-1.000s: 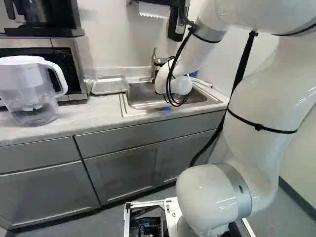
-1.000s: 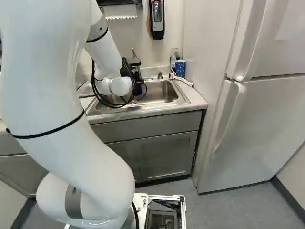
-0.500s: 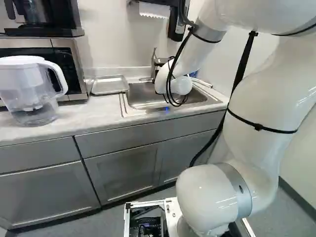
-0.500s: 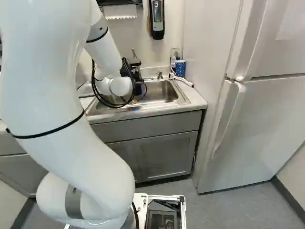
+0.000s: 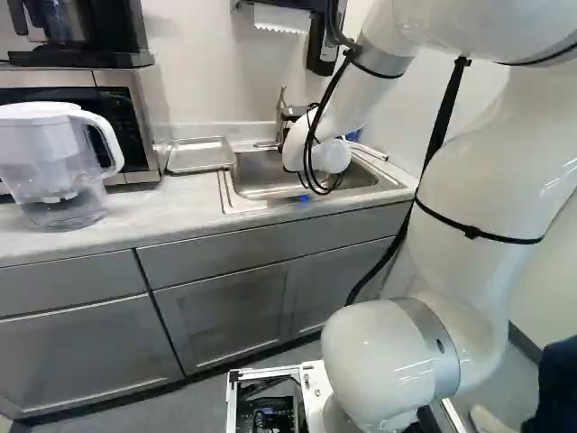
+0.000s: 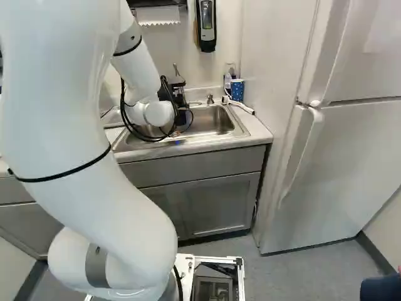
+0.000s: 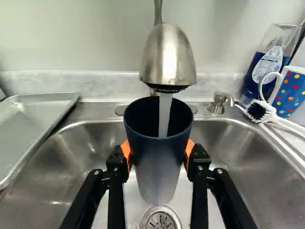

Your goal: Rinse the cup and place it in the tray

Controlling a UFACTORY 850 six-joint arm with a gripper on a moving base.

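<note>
In the right base view the black gripper [image 6: 168, 94] shows partly behind the arm's white wrist, over the sink. The wrist view has the gripper [image 7: 158, 155] shut on a dark blue cup [image 7: 157, 164], its orange pads touching the cup from both sides. The cup stands upright, mouth up, above the drain. Water runs from the metal faucet [image 7: 168, 57] straight into the cup. The metal tray [image 7: 35, 119] lies beside the sink, with nothing on its visible surface; it also shows in the left base view as a flat tray [image 5: 200, 155].
Around the cup are the sink walls [image 7: 243, 148]. A soap bottle [image 7: 267, 64], a dotted blue cup [image 7: 289, 93] and a brush [image 7: 259, 110] stand or lie past the sink's far corner. A water pitcher [image 5: 56, 167] is on the counter. A person's dark clothing [image 6: 381, 287] shows near the base.
Part of a person has come into the lower right of both base views. Arm and base show no visible movement.
</note>
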